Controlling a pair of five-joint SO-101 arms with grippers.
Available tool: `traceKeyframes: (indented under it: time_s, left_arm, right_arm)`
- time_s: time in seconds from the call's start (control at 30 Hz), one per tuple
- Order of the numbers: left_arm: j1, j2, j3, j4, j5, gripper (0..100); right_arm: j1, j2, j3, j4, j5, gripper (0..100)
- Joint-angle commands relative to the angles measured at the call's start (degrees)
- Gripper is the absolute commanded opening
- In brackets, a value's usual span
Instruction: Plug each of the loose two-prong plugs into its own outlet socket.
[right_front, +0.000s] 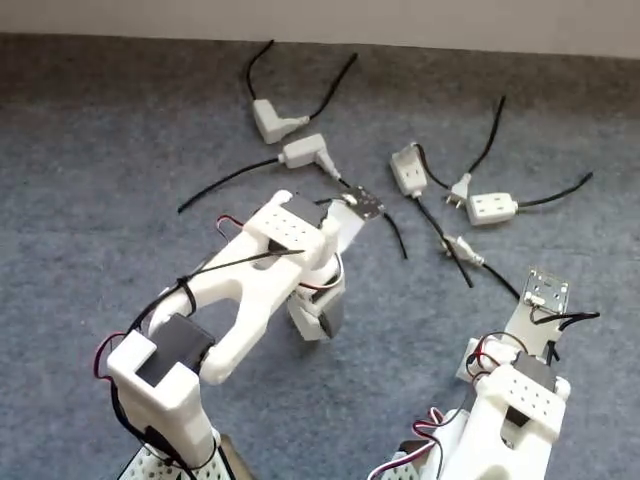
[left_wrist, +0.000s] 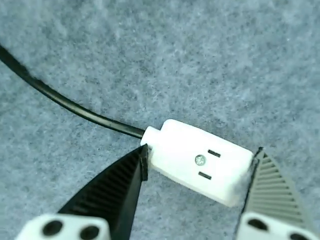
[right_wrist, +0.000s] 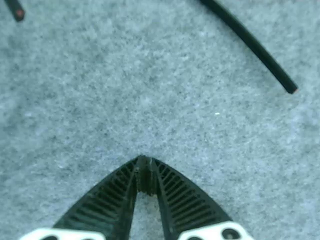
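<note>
A white socket (left_wrist: 210, 172) with a black cord (left_wrist: 65, 102) is pinched end to end in the left claw (left_wrist: 201, 152), over the grey bench (left_wrist: 200, 60). The right claw (right_wrist: 145, 167) is pressed together, holding nothing. Loose plugs (right_front: 305, 152) are scattered beyond both arms.

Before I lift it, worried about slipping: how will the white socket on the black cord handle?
The socket looks like hard, smooth plastic, so probably rigid, light, maybe slippery. Its flat sides shouldn't roll. The thin cord likely trails limply.
</note>
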Motion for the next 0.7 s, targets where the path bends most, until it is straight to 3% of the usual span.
traceKeyframes:
  time_s: [0.0,0.23,0.43,0.67]
  left_arm:
    - [3.12,-0.57,-0.31,-0.79,2.99,31]
    - [4.18,-1.45,-4.79,-3.43,9.23,31]
    - [5.23,-1.45,-5.05,-10.02,9.49,31]
    - [5.67,-1.45,-12.09,-10.11,9.58,31]
  right_arm:
    - [-0.84,-0.75,-0.13,-0.48,0.53,1.2]
    - [-0.84,-0.75,-0.13,-0.48,0.53,1.2]
    - [-0.84,-0.75,-0.13,-0.48,0.53,1.2]
    - [-0.84,-0.75,-0.13,-0.57,0.53,1.2]
